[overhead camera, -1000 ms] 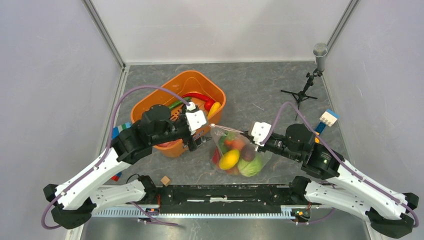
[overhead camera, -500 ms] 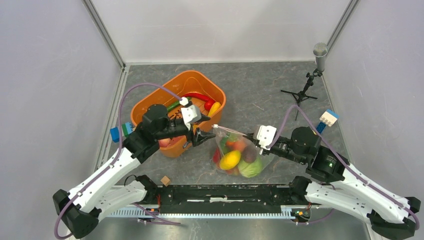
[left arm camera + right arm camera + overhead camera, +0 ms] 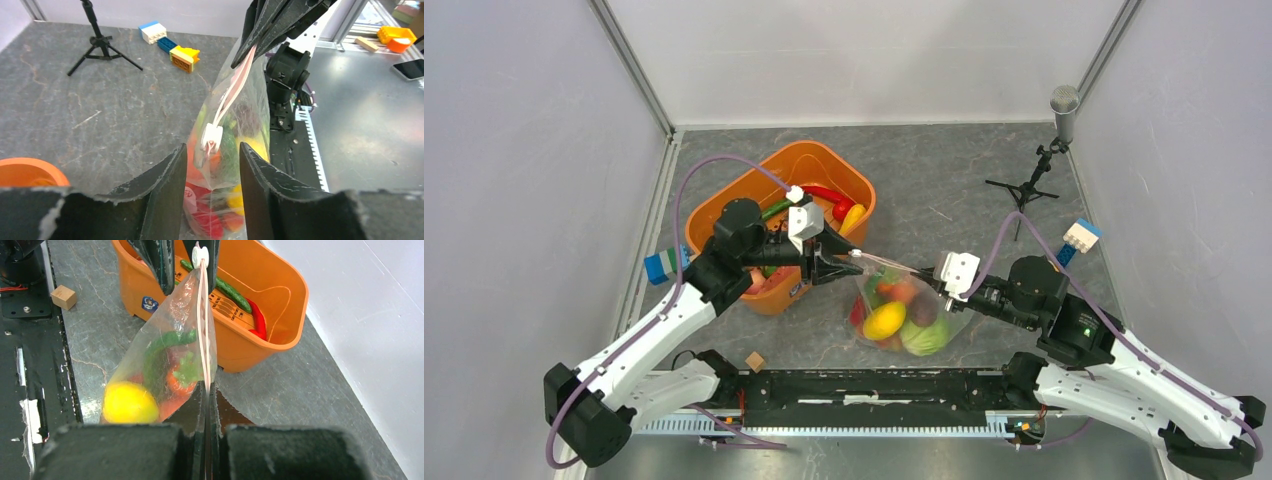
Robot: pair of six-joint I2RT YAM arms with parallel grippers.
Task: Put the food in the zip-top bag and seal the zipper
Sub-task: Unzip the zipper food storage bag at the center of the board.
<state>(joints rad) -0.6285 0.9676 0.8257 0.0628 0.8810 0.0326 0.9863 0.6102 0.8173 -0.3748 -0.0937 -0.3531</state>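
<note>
Where the zip-top bag [image 3: 904,310] sits: strung between the two arms, in front of the orange tub [image 3: 814,148]. Its mouth is pulled taut and its loaded belly appears to rest on the table [image 3: 944,190].
Food, bagged: a yellow piece [image 3: 884,320], a leafy green head [image 3: 929,332] and red and orange pieces show through the film.
Food, not bagged: a red chilli [image 3: 824,195], a green pod [image 3: 230,290] and a yellow piece lie in the tub.
Zipper [image 3: 899,266]: a pink strip runs straight from one gripper to the other, with a white slider [image 3: 211,139] at the left arm's end. Whether the track is pressed shut I cannot tell.
Right gripper [image 3: 206,395]: fingers pressed together, pinching the far end of the zipper.
Left gripper [image 3: 213,150]: fingers part spread, straddling the slider and the bag's corner. The left wrist view shows a gap on each side and no firm hold.
Step, as judged: taking the slider for a run along the strip.
Risk 1: the fingers may close on film below the slider. A pull would then drag the whole bag and the track would stay open.
Risk 2: the right pinch sits on a narrow strip. If it slips under tension, the mouth goes slack and the load may tip out.
Risk 3: a slider pulled askew may jam or ride off the track.
Risk 4: sealing now would leave the tub's pieces outside the bag.
Nearby, untouched: coloured blocks [image 3: 175,47], a microphone stand [image 3: 1029,185] and a wooden cube [image 3: 755,361].
</note>
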